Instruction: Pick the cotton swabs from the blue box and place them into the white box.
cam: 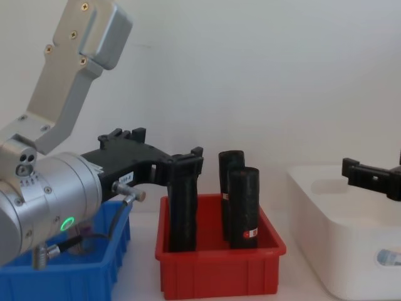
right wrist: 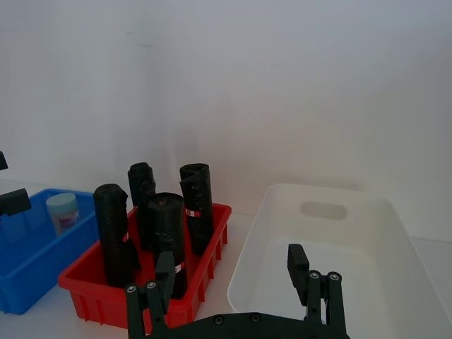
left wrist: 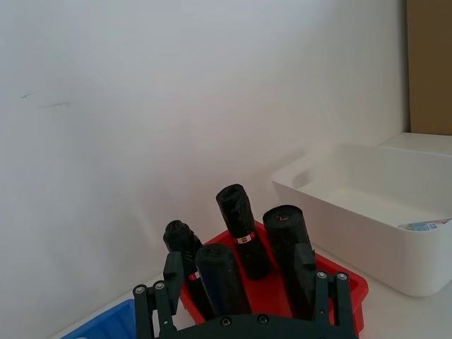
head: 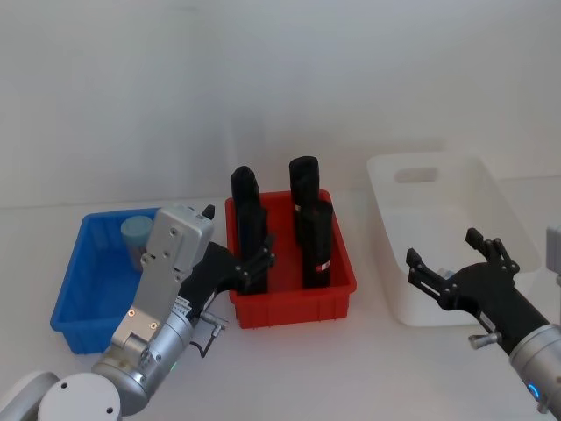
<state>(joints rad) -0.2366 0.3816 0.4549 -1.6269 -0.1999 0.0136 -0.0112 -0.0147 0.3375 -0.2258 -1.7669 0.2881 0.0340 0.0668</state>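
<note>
One jar of cotton swabs (head: 136, 235) with a pale blue lid stands in the far part of the blue box (head: 83, 289); it also shows in the right wrist view (right wrist: 62, 212). Another swab jar (cam: 388, 257) lies inside the white box (head: 491, 197). My left gripper (head: 235, 235) hovers open between the blue box and the red bin, with nothing between its fingers (left wrist: 173, 272). Open as well, my right gripper (head: 451, 254) hangs over the white box's near edge and holds nothing.
A red bin (head: 294, 307) with several tall black rolls (head: 317, 246) stands between the two boxes, close to my left gripper. All three containers rest on a white table against a white wall.
</note>
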